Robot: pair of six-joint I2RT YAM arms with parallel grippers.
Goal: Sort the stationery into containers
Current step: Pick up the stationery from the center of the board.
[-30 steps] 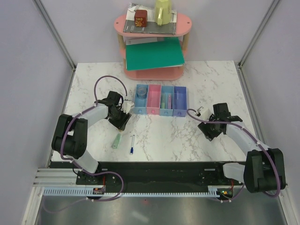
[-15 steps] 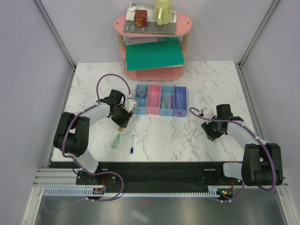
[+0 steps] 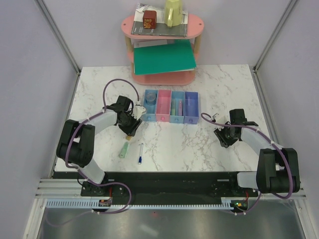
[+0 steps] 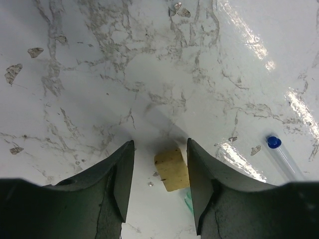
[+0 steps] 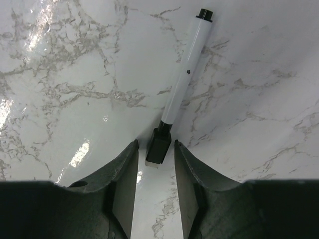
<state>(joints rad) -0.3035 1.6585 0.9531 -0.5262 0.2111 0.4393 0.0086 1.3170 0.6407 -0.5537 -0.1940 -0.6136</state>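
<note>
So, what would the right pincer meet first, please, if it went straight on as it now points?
The right pincer would first meet the black cap end of the white pen lying between its jaws, then the marble tabletop; depth is unclear.

Pink two-tier shelf [image 3: 164,78] stands well beyond the left claw [image 3: 131,131], at the marble table's [image 3: 224,84] far edge. Upper tier: grey books [image 3: 159,29], red-brown box [image 3: 149,20], yellow-green jug [image 3: 174,12]. Lower tier: green folder [image 3: 164,57].

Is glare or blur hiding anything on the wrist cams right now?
Left wrist: glare streaks at right, beside the blue-tipped pen, which is pale but readable; the tan eraser is sharp. Right wrist: bright patches at upper left; the black-capped pen is crisp, nothing hidden.
</note>
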